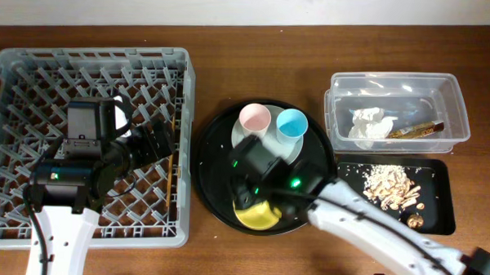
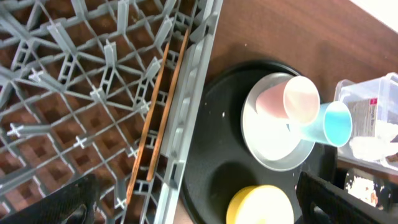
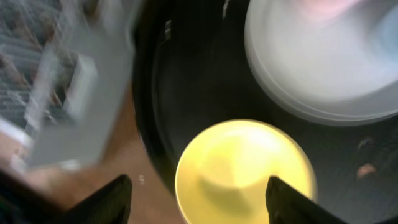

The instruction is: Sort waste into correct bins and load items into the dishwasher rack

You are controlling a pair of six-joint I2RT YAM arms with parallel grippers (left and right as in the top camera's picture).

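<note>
Right gripper (image 3: 199, 186) hung over the yellow bowl (image 3: 245, 171). Its jaws were spread wide to either side of the bowl and held nothing; contact could not be told through the blur. The bowl sat at the near edge of the round black tray (image 1: 216, 153).

- Pale plate (image 2: 267, 140) was on the same tray, with the pink cup (image 2: 292, 99) and blue cup (image 2: 333, 123) side by side at its far rim.
- Left gripper (image 2: 199, 199) was open and empty above the right wall of the dishwasher rack (image 1: 90, 140).
- Chopsticks (image 2: 158, 112) lay inside the rack along that wall.
- Napkin (image 1: 372, 126) and wrapper (image 1: 415, 129) were in the clear tub (image 1: 451, 96).
- Food scraps (image 1: 390, 185) lay on the flat black tray (image 1: 439, 201).
</note>
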